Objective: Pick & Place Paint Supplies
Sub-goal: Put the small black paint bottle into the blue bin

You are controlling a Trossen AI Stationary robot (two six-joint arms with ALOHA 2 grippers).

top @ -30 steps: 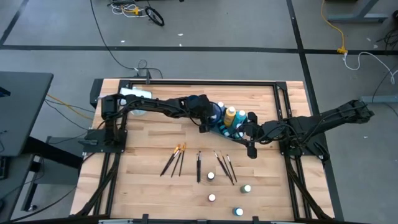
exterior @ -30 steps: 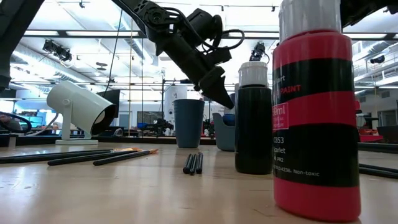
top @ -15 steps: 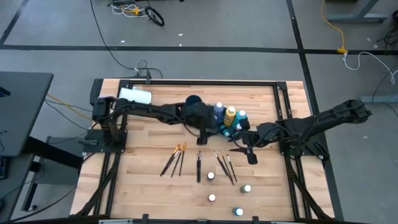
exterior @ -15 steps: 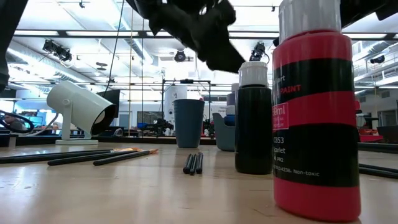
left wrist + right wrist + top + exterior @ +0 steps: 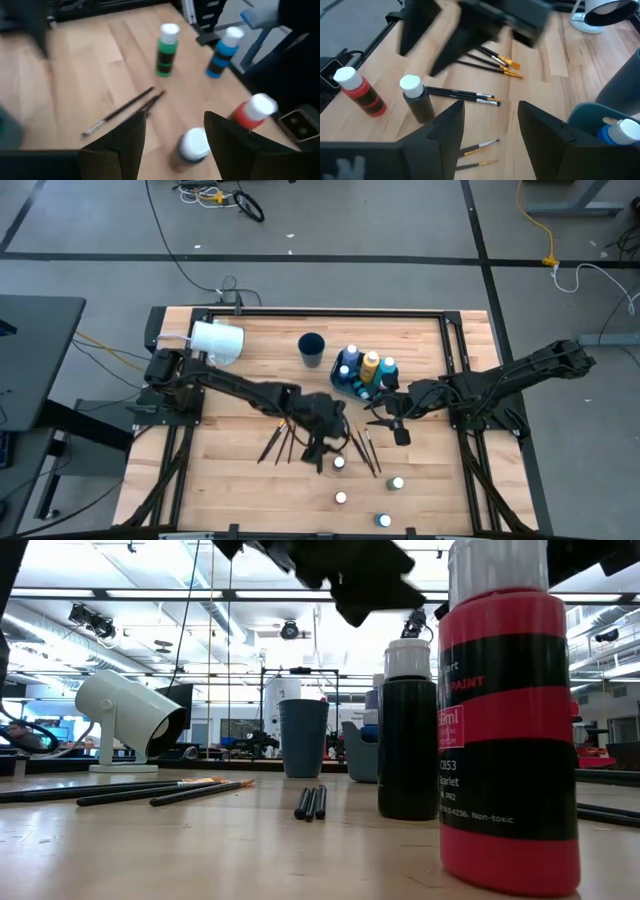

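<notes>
In the high view, the left claw [image 5: 322,448] hangs at lower centre over the brushes [image 5: 285,435] and a dark bottle [image 5: 339,464], fingers spread, gripping nothing. The right claw [image 5: 383,416], right of centre, is also spread and empty, beside the bottle cluster [image 5: 365,370]. More bottles [image 5: 397,482] stand on the surface [image 5: 250,480] at lower right.

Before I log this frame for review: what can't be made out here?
- Low view: the red paint bottle is cut off at the top edge.
- Left wrist view: motion blur smears the dark bottle between the left end effector fingers.
- High view: brush tips too small.
</notes>
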